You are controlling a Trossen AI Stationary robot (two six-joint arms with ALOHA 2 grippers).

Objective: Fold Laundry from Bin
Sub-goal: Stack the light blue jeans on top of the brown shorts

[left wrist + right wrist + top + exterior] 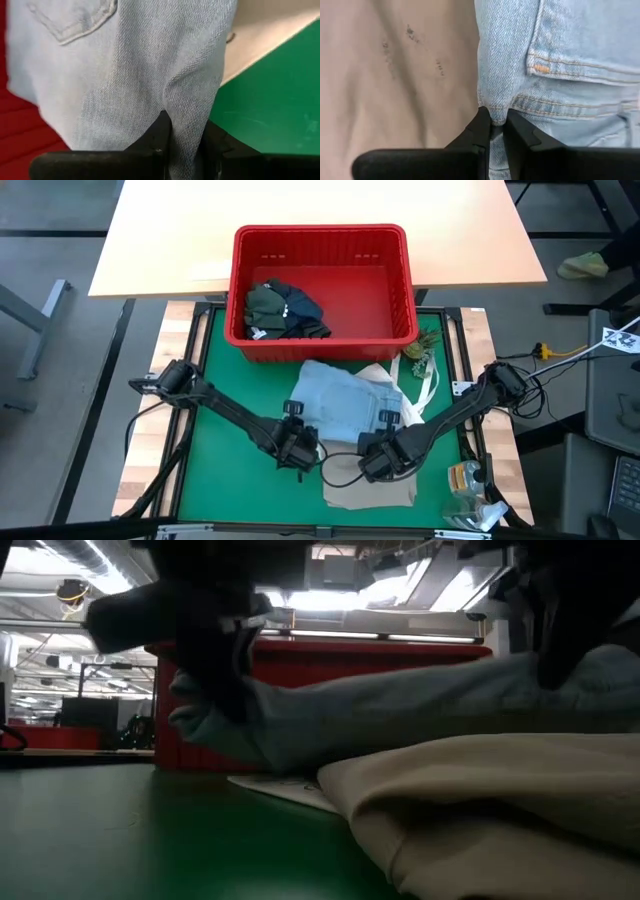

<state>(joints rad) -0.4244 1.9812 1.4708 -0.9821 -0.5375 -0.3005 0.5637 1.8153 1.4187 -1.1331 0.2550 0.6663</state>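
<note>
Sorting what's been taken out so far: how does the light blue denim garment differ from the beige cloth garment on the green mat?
The light blue denim garment is pinched at its near edge by the left gripper and right gripper; the beige cloth garment is ungripped. The denim lies on top, the beige underneath. The denim shows stitched seams and a pocket; the beige has small dark printed marks. Both are out of the red plastic bin.

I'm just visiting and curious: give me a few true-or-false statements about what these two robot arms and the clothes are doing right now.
1. Both grippers pinch the light blue denim garment. True: the left gripper and right gripper each clamp its fabric.
2. The red bin is empty. False: dark garments lie in it.
3. A beige garment lies under the denim. True.
4. The denim is still inside the bin. False: it is out on the green mat.
</note>
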